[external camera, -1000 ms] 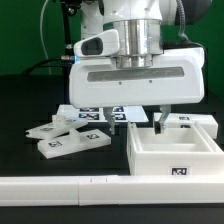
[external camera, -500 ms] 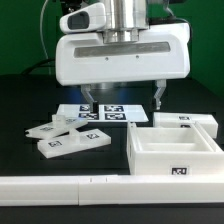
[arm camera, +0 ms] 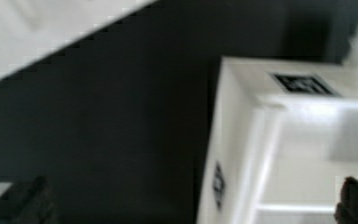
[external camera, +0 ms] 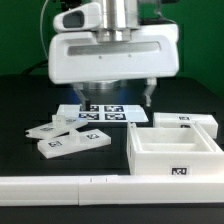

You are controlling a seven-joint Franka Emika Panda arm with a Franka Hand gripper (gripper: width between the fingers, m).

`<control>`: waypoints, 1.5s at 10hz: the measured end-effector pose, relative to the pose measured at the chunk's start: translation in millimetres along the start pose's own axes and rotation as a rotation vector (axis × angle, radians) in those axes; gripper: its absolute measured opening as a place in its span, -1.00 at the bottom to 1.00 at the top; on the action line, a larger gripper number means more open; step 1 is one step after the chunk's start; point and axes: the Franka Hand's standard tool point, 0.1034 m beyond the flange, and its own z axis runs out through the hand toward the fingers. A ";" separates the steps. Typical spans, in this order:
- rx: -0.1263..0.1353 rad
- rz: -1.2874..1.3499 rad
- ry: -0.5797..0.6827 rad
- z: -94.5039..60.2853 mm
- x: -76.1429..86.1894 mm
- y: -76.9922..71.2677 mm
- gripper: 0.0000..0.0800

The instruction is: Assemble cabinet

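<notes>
The cabinet box (external camera: 175,152), white with inner compartments and black-and-white tags, sits at the exterior view's right. It also fills one side of the wrist view (arm camera: 291,130). Matching flat white panels (external camera: 65,136) lie in a loose pile at the exterior view's left. My gripper (external camera: 116,97) hangs above the box's left edge in the exterior view. Its jaws are wide open and empty. In the wrist view the gripper (arm camera: 188,200) shows one dark fingertip (arm camera: 16,200) over the black table and the other over the box.
A long white rail (external camera: 60,188) runs along the front edge of the table. A white surface (arm camera: 34,40) shows blurred in a corner of the wrist view. The table top is black.
My gripper has risen and shifted toward the exterior view's left, away from the box's back edge. It stays open and empty. The box and panels have not moved.
</notes>
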 end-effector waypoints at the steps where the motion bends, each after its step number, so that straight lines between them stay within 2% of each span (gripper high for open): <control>1: -0.005 0.010 -0.001 0.0 -6.1 4.3 0.99; 4: -0.005 0.007 0.000 0.8 -5.0 3.3 0.99; 5: -0.005 -0.021 -0.005 0.9 -6.5 6.8 0.99; 6: 0.008 -0.119 -0.033 1.5 -13.1 19.8 0.99; 8: 0.001 -0.278 -0.036 -0.1 -20.4 35.1 0.99; 9: -0.015 -0.273 -0.021 -0.4 -21.8 39.2 0.99; 12: -0.012 -0.267 -0.026 1.5 -23.6 39.8 0.99; 13: -0.005 -0.252 -0.041 4.5 -27.3 43.6 0.99; 15: 0.034 -0.127 -0.097 7.9 -30.3 29.5 0.99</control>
